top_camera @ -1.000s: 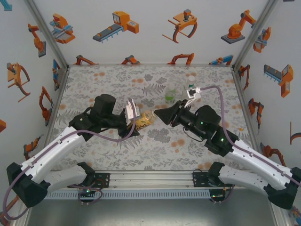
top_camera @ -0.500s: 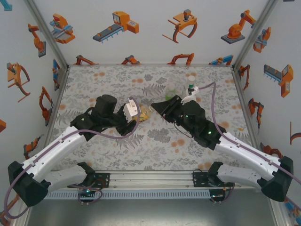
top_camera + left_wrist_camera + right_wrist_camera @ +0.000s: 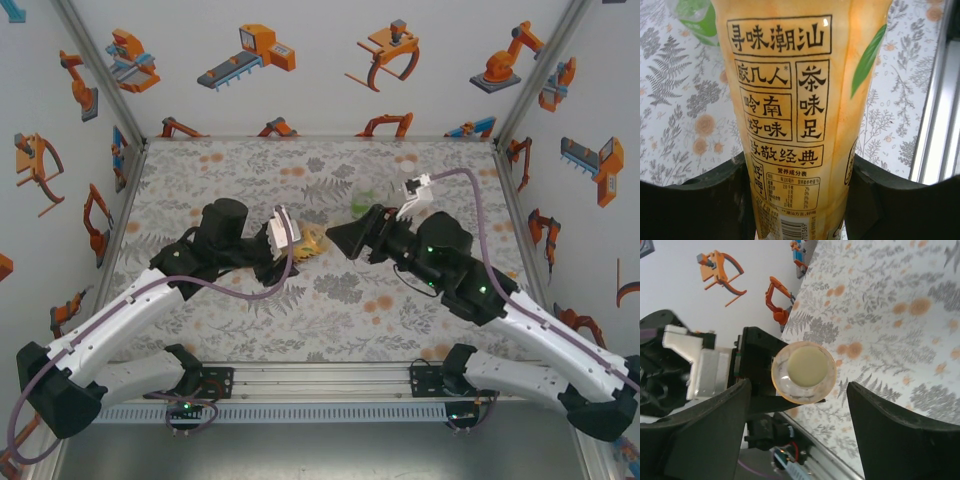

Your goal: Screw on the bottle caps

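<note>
An amber-yellow bottle (image 3: 311, 243) with a yellow label (image 3: 790, 100) lies tilted above the table, and my left gripper (image 3: 290, 246) is shut on its lower body. In the left wrist view the left gripper (image 3: 800, 190) has both black fingers (image 3: 705, 200) pressed against the bottle's sides. From the right wrist I see this bottle (image 3: 781, 384) end-on, with a yellow-green cap (image 3: 807, 366) sitting on its neck. My right gripper (image 3: 799, 390) is open, its fingers standing wide on either side of the cap without touching it. From above, the right gripper (image 3: 338, 238) points left at the bottle's top.
A short green-tinted bottle (image 3: 362, 199) stands behind the two grippers, its base showing at the upper left of the left wrist view (image 3: 696, 17). The aluminium frame rail (image 3: 940, 110) runs along the table edge. The left wrist (image 3: 700, 370) lies just behind the held bottle.
My right gripper has opened and let go of the cap, which stays on the amber bottle. The left gripper keeps its hold on the bottle, hardly moving.
</note>
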`<act>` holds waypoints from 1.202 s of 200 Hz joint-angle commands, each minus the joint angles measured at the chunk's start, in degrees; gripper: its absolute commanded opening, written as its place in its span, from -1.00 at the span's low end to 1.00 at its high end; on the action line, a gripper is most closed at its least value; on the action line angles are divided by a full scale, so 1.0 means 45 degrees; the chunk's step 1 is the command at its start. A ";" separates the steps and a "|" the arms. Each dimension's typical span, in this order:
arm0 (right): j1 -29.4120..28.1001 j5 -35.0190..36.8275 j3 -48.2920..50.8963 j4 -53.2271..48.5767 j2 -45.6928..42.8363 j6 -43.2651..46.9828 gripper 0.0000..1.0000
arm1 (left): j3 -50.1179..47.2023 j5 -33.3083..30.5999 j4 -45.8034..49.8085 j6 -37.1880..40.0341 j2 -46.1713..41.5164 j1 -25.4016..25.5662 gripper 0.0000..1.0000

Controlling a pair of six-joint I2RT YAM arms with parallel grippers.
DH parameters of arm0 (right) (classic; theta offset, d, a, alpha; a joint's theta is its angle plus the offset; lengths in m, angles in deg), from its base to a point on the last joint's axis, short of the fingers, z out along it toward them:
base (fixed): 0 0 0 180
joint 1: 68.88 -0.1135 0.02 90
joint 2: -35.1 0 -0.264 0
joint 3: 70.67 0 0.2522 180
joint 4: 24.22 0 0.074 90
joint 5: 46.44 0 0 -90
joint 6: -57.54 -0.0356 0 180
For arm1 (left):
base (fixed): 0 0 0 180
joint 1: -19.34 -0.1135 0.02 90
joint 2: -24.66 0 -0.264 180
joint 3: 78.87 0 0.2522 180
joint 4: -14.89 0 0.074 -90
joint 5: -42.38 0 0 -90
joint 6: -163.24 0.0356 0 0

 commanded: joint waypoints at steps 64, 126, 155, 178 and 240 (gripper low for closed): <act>0.0582 -0.9001 -0.3567 -0.6859 -0.0305 1.6516 0.22 | 0.1737 0.6691 0.4820 0.3803 0.1204 0.0038 -1.00; 0.0551 -1.0354 -0.4060 -0.7213 0.0877 1.8689 0.28 | 0.1862 0.7465 0.5156 0.3925 0.1628 0.0097 -1.00; 0.0551 -1.0618 -0.4046 -0.6935 0.1241 1.8684 0.15 | 0.1920 0.7607 0.5167 0.3846 0.1763 0.0115 -1.00; 0.0558 -1.0908 -0.4171 -0.6969 0.1436 1.8684 0.01 | 0.1946 0.7619 0.5170 0.3832 0.1814 0.0119 -1.00; 0.0551 -1.1034 -0.4489 -0.7433 0.1833 1.8870 -0.21 | 0.1975 0.7646 0.5152 0.3812 0.1882 0.0117 -1.00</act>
